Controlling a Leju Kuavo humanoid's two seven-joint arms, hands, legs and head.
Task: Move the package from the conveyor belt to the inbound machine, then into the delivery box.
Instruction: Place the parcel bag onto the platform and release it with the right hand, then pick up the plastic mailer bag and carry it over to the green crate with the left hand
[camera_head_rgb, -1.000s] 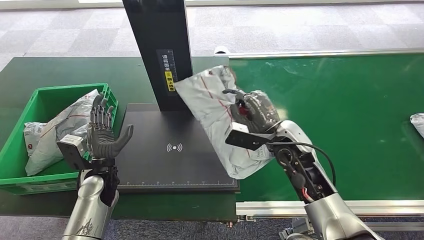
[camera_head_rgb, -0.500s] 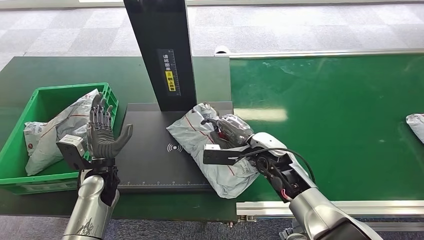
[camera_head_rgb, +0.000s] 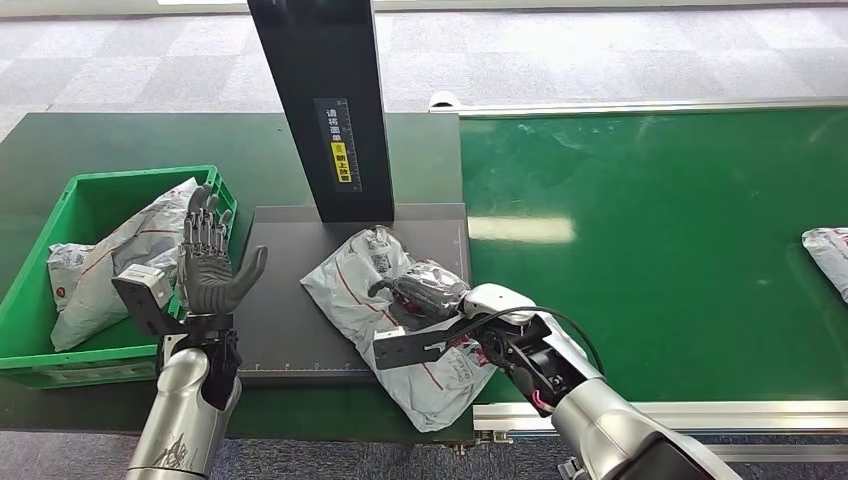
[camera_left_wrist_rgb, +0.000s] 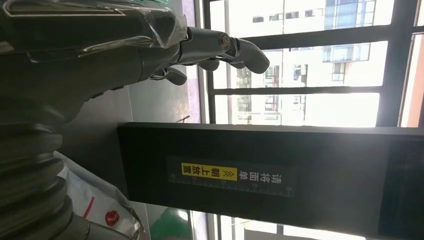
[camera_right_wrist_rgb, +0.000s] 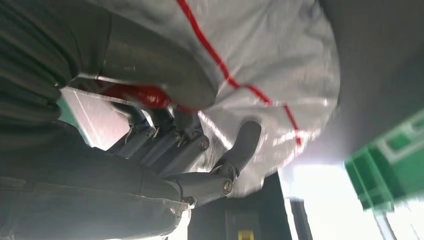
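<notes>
Head view: right hand grips the grey package from above; package lies on the black platform of the inbound machine, its near end hanging over the platform's front edge by the conveyor belt. Left hand raised upright beside the green delivery box, fingers spread, holding nothing. Box holds other grey bags. Another bag sits at the belt's far right edge.
Left wrist view: left hand's fingers extended, nothing in them; machine's black column with yellow label behind.
Right wrist view: blurred; fingers wrapped on the package's grey wrap with red stripe
</notes>
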